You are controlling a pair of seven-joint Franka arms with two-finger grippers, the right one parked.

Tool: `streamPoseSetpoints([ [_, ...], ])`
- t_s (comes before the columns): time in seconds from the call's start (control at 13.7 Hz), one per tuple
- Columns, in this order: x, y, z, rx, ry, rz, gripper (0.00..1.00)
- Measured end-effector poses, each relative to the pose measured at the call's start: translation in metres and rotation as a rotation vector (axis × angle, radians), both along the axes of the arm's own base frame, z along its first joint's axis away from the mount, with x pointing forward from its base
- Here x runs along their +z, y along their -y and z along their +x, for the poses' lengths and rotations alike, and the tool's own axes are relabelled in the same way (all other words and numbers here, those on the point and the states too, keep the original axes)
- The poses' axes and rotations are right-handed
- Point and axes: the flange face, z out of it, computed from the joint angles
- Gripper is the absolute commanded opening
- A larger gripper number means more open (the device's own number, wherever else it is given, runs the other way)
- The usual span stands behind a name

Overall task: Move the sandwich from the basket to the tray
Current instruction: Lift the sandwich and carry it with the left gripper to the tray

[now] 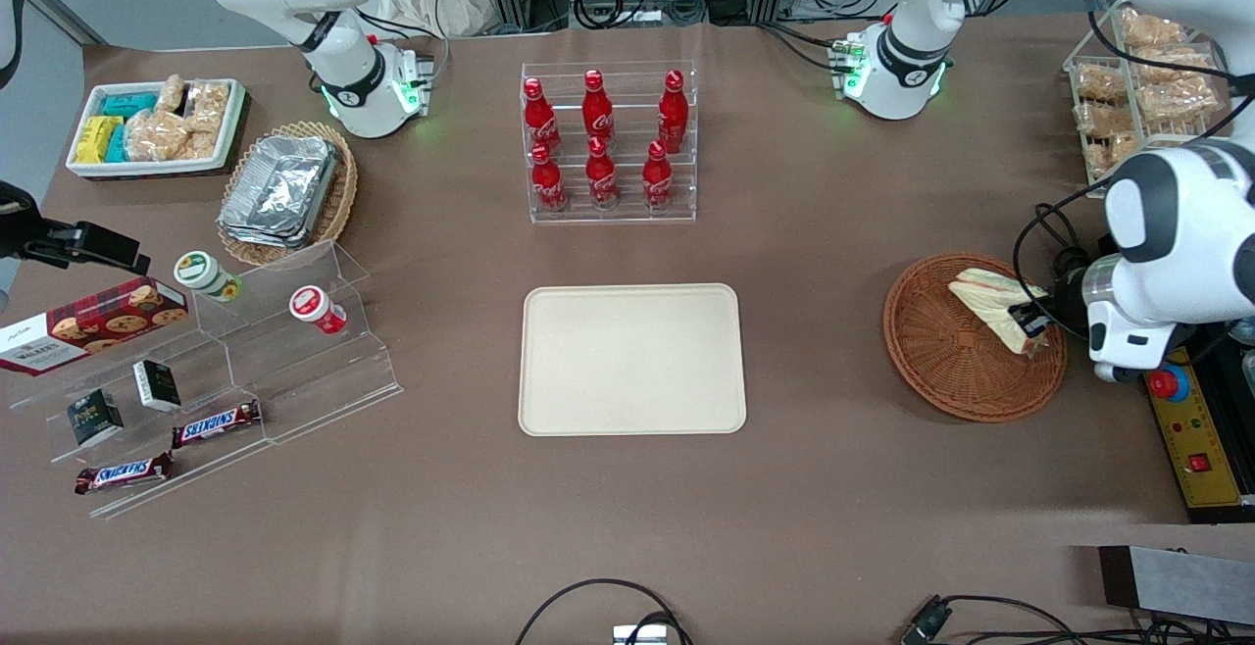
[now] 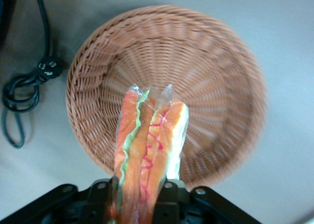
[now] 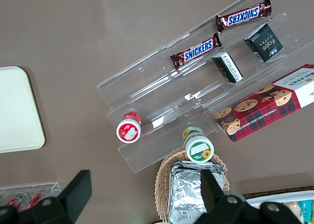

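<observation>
- Holding: gripper, fingers clamped on the sandwich, above the basket near its rim.
- Pending: carry to tray, lying bare at the basket's 9 o'clock on the counter; release.

Your bench is covered in brown. Directly on it sit the cream tray at the middle, the round reddish basket toward the working arm's end, and a clear rack of red bottles farther from the front camera than the tray. Toward the parked arm's end stand a stepped clear display, a tan oval basket and a white bin. The gripper sits over the round basket, clamped on the sandwich.
</observation>
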Motion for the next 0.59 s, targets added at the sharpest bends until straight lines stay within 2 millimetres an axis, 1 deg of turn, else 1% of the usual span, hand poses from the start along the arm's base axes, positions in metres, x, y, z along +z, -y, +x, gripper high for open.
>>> streamPoseSetpoints([
  [0.15,0.044,0.052,0.011,-0.091,0.001,-0.022,0.00],
  [0.22,0.061,0.081,0.013,-0.142,0.008,-0.034,0.00],
  [0.29,0.073,0.114,0.014,-0.200,0.015,-0.047,0.00],
  [0.37,0.078,0.149,0.012,-0.263,0.023,-0.056,0.00],
  [0.44,0.078,0.186,0.009,-0.331,0.026,-0.059,0.00],
  [0.59,0.063,0.256,0.000,-0.448,0.012,-0.065,0.00],
])
